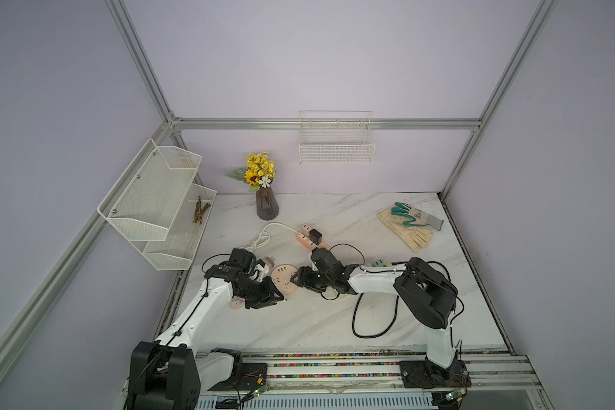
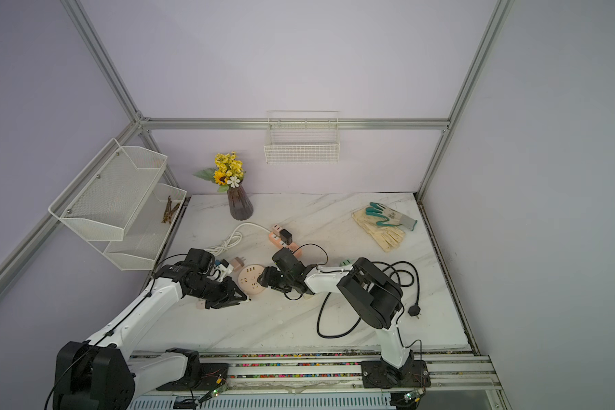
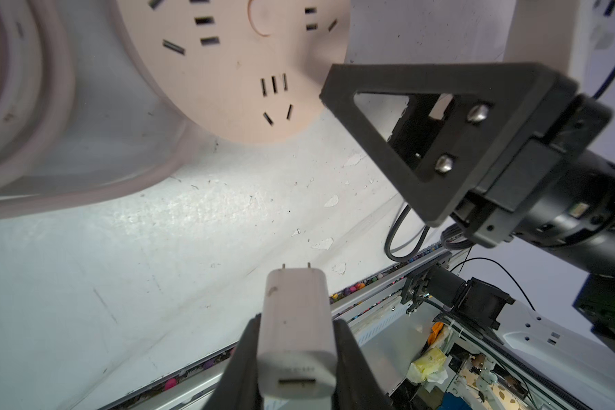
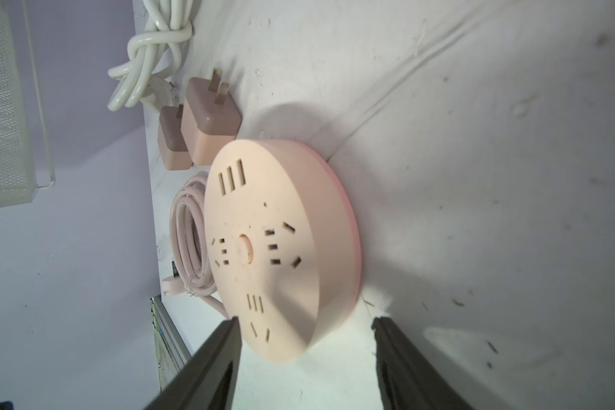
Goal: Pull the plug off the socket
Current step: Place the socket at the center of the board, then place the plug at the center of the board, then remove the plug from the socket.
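Although the plug [image 3: 292, 294] is lost beneath the left wrist in both top views, the left wrist view shows it plainly. It is white, with two bare prongs, and is clamped between the fingers of the left gripper [image 3: 297, 323]. Its prongs point across bare marble table [image 3: 157, 248] toward the round pink socket [image 3: 235, 71], apart from it. The table's front edge runs well away from the plug. The right gripper [image 4: 306, 321] is released, jaws spread either side of the socket's rim; whether they touch it is hard to tell. Spare adapters [image 4: 206, 120] and a coiled cord [image 4: 189, 234] lie just beside the socket.
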Tool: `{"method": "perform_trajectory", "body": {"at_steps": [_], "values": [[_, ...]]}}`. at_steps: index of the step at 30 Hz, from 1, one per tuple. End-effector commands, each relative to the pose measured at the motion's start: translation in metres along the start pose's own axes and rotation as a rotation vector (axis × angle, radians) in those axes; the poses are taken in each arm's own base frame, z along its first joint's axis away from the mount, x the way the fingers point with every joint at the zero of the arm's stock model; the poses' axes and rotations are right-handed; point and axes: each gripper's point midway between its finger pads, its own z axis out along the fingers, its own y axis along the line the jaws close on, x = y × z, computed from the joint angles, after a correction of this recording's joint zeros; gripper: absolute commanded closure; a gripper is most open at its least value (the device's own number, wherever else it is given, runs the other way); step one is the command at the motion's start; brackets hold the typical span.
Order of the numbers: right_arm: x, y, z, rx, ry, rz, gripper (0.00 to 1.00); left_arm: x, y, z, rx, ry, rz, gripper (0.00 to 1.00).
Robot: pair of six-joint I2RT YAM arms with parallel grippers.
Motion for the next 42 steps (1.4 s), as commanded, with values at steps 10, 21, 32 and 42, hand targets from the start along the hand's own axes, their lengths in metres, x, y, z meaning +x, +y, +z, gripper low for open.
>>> {"method": "perform_trajectory", "body": {"at_steps": [10, 21, 32, 42], "values": [[-0.050, 0.020, -0.091, 0.176, -0.242, -0.250, 0.36, 0.006, -0.016, 0.049, 0.058, 0.016, -0.008, 0.80], [-0.074, -0.007, -0.137, 0.427, -0.352, -0.332, 0.29, 0.004, 0.002, 0.053, -0.042, -0.027, -0.025, 0.53], [-0.091, -0.045, -0.204, 0.602, -0.350, -0.377, 0.29, -0.053, -0.033, 0.019, -0.102, -0.302, 0.185, 0.50], [-0.102, -0.075, -0.230, 0.607, -0.253, -0.337, 0.40, -0.080, -0.176, 0.057, -0.035, -0.570, 1.006, 0.63]]}}
